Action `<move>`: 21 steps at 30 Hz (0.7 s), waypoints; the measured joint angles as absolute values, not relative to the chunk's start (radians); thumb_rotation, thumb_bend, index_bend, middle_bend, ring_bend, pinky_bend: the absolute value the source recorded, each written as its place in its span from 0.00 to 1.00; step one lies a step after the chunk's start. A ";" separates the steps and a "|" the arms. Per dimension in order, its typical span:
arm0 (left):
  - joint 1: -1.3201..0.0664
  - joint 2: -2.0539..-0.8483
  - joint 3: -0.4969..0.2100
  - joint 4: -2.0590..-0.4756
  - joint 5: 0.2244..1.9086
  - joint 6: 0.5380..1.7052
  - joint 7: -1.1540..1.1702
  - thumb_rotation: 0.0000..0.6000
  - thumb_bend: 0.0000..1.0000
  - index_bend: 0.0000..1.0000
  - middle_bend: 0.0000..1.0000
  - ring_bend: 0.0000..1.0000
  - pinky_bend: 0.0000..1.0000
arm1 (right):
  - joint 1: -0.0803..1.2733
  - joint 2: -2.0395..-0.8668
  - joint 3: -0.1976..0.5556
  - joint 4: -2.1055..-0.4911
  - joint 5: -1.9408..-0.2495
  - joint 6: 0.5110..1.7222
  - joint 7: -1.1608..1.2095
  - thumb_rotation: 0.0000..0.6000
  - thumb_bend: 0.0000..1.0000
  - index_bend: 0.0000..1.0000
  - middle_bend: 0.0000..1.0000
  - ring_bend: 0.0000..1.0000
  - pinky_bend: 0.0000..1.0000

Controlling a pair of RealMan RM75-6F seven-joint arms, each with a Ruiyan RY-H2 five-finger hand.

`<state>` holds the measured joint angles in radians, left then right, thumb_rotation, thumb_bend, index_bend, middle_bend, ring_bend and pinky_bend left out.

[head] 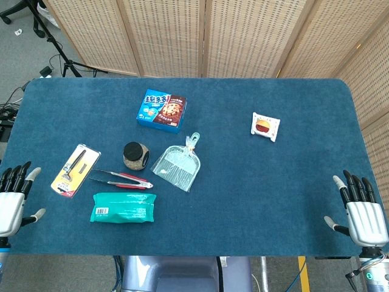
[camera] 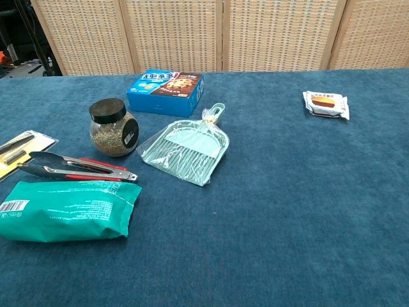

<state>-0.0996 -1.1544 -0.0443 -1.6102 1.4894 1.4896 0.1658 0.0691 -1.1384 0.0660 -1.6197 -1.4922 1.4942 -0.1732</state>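
The left hand [head: 13, 201] rests at the near left edge of the blue table [head: 255, 182], at about 8 o'clock from the table's middle; its fingers are spread apart and hold nothing. The right hand [head: 361, 213] sits at the near right edge, at about 4 o'clock, fingers likewise released and apart, touching no object. Only the head view shows the hands.

Near the left hand, at its 3 o'clock, lies a teal sealed packet [head: 123, 207], flat on the cloth. Just beyond it, at its 12 o'clock, lie metal tongs with red grips [head: 120, 179], their tips pointing left, close to the packet but apart from it. At 10 o'clock from the tongs lies a yellow blister card holding a dark tool [head: 75, 170], the thing nearest the left hand.

Farther on stands a small glass jar with a black lid [head: 135, 156], upright, filled with something grainy. At its 3 o'clock lies a pale green dustpan-and-brush set in a clear wrapper [head: 176, 165], handle pointing away. Beyond both, at 12 o'clock, lies a blue cookie box [head: 161, 110].

Well apart, at 2 o'clock from the table's middle, lies a small white wrapped snack [head: 265, 126].
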 measured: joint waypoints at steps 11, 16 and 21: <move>-0.100 -1.152 -0.045 -1.612 1.485 1.486 0.165 1.00 0.04 0.00 0.00 0.00 0.00 | 0.068 -1.134 0.067 -1.625 -1.486 1.492 -0.171 1.00 0.19 0.09 0.00 0.00 0.00; -0.100 -1.152 -0.043 -1.613 1.491 1.488 0.163 1.00 0.04 0.00 0.00 0.00 0.00 | 0.067 -1.134 0.066 -1.626 -1.493 1.496 -0.168 1.00 0.19 0.09 0.00 0.00 0.00; -0.102 -1.149 -0.043 -1.613 1.491 1.483 0.154 1.00 0.04 0.00 0.00 0.00 0.00 | 0.071 -1.134 0.067 -1.626 -1.483 1.485 -0.173 1.00 0.20 0.09 0.00 0.00 0.00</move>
